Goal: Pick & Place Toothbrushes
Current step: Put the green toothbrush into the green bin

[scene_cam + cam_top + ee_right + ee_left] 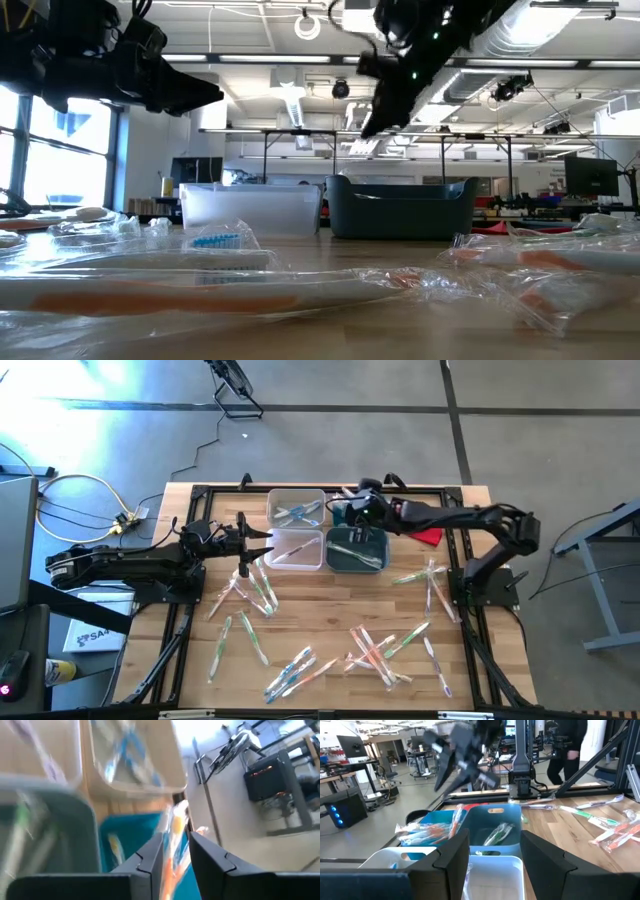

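Note:
Four bins stand together at the table's far middle. The teal bin [420, 817] holds orange toothbrushes. One wrapped orange toothbrush [456, 820] stands tilted in it, its upper end above the rim. My right gripper [352, 512] hangs over that bin, slanting down, fingers a little apart [176, 845]. The toothbrush shows through the gap and below the fingertips in the right wrist view. The dark bin [357, 550] holds green toothbrushes, the clear bin [296, 508] blue ones. My left gripper [262, 548] waits open and level beside the white bin [495, 870]. Many wrapped toothbrushes [380, 650] lie loose on the wood.
Loose wrapped toothbrushes lie in clusters at the near right, near left [245, 595] and right [430, 580] of the table. A red cloth-like piece [428, 536] lies under my right arm. A person [567, 745] walks in the room beyond the table.

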Available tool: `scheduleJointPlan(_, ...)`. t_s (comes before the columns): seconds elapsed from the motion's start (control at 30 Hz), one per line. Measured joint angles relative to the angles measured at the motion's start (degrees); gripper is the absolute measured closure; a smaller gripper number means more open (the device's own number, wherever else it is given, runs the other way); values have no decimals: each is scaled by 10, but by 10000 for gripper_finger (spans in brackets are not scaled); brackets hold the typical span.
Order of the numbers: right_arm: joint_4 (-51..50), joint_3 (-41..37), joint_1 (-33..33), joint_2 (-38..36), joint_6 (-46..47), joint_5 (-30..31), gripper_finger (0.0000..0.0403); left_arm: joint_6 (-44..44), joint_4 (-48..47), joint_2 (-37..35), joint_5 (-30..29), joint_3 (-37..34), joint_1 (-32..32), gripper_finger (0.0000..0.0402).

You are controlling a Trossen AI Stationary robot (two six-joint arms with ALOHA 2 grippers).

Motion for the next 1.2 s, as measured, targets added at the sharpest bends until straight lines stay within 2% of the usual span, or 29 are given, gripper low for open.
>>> scheduleJointPlan(0.53,-47,0,113,-160,324,-17,331,-1,0,0,-1,0,0,231)
scheduleJointPlan(0.9,-92,0,188,-190,455,-23,331,-2,0,0,-1,0,0,231)
scheduleJointPlan(1.07,-91,0,214,-185,540,-85,331,-2,0,0,-1,0,0,231)
scheduleJointPlan(1.2,-92,0,238,-174,551,-115,331,-2,0,0,-1,0,0,231)
